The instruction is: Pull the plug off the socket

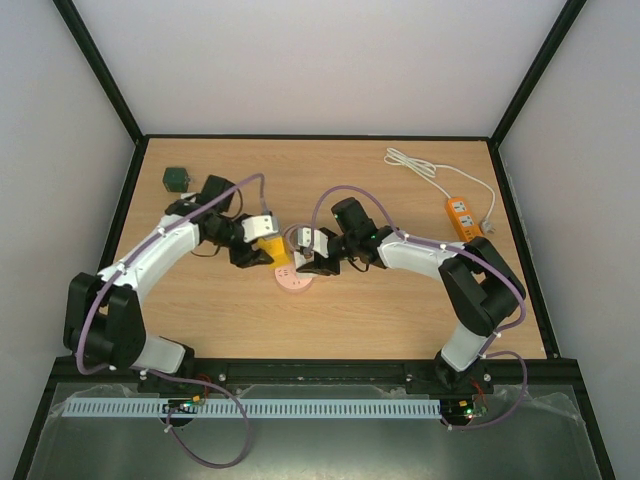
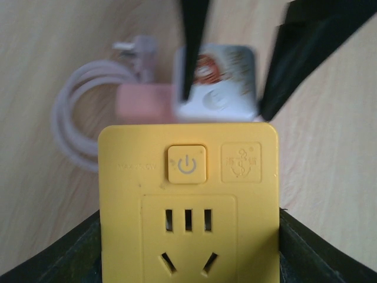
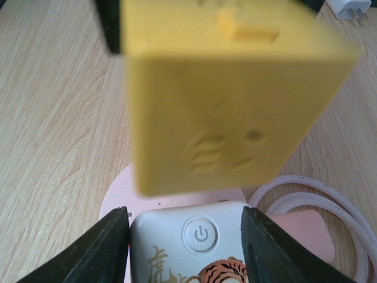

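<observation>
Above the wood table (image 1: 400, 310), yellow plug (image 2: 187, 200) faces tiger-printed white socket (image 3: 177, 250).

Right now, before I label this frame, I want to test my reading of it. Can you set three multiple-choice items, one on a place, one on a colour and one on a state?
1. Where is the orange power strip?
A. at the far right of the table
B. between the two arms
C. at the near edge by the arm bases

2. What colour is the adapter in the left end effector?
A. white
B. yellow
C. pink

3. What state is the right end effector in?
A. open above bare wood
B. shut on nothing
C. shut on the white adapter

Answers:
1 A: in the top view it lies by the right edge, clear of both arms.
2 B: the yellow adapter fills the gap between the fingers in the left wrist view.
3 C: both fingers press against its sides.
</observation>
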You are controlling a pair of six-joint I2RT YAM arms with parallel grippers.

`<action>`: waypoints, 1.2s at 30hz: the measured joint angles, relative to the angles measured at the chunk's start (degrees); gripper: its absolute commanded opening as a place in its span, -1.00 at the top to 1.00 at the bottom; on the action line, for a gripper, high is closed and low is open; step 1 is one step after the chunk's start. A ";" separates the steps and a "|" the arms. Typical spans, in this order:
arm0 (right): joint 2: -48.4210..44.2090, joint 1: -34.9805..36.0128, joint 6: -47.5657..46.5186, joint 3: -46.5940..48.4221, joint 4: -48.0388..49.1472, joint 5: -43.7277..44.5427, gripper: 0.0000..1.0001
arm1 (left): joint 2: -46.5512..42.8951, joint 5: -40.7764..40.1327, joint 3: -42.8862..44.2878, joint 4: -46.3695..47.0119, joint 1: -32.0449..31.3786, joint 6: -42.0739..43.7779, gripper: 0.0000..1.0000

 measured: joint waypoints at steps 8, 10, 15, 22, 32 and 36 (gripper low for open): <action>0.07 0.02 2.45 0.66 -0.63 -0.44 -0.08 | 8.28 1.03 5.92 -0.31 18.23 -1.40 0.23; 0.07 0.04 3.17 0.94 -1.09 -0.48 -0.09 | 12.39 1.68 8.74 0.07 20.81 -3.76 0.22; 0.17 0.04 5.42 1.79 -2.03 -0.57 -0.12 | 21.84 3.96 16.46 3.23 23.71 -15.04 0.21; 0.52 0.04 7.96 3.10 -2.89 -0.55 -0.16 | 34.69 7.17 30.01 8.63 24.22 -29.20 0.19; 0.39 0.04 10.75 3.63 -2.91 -0.50 -0.21 | 46.82 10.32 38.88 9.57 24.94 -39.63 0.08; 0.02 0.04 11.54 3.63 -2.91 -0.33 -0.22 | 48.68 11.17 40.72 9.64 25.53 -42.14 -0.22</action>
